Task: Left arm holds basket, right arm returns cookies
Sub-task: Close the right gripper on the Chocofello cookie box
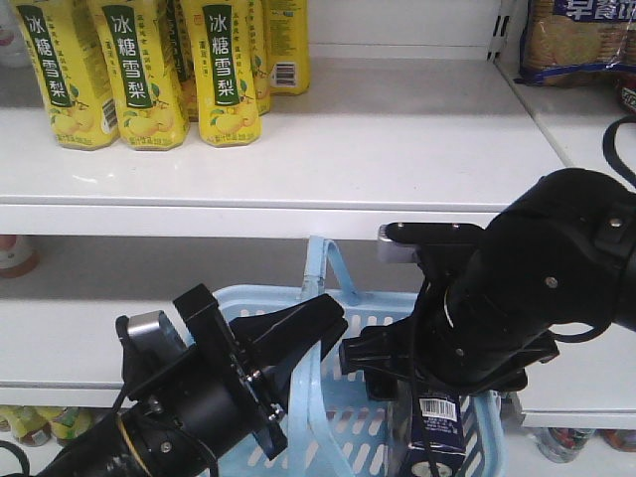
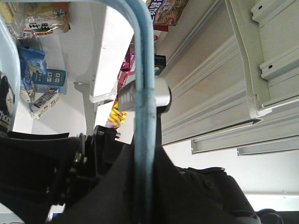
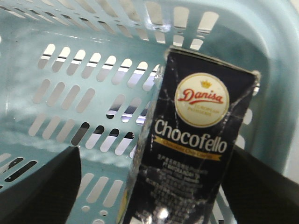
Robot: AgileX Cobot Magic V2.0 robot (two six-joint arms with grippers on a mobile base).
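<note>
Right wrist-mounted: right end effector sits spread astride Chocofello carton in basket, left end effector clamped on handle; lopsided closing could topple carton.

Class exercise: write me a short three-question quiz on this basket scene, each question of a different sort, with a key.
1. True or false: the cookies carton stands inside the basket.
2. The left tool is shut on: A the basket's handle; B a yellow drink carton; C the shelf edge.
3. Fill in: under the oval logo the carton reads ____.
Key: 1 true; 2 A; 3 Chocofello.
</note>
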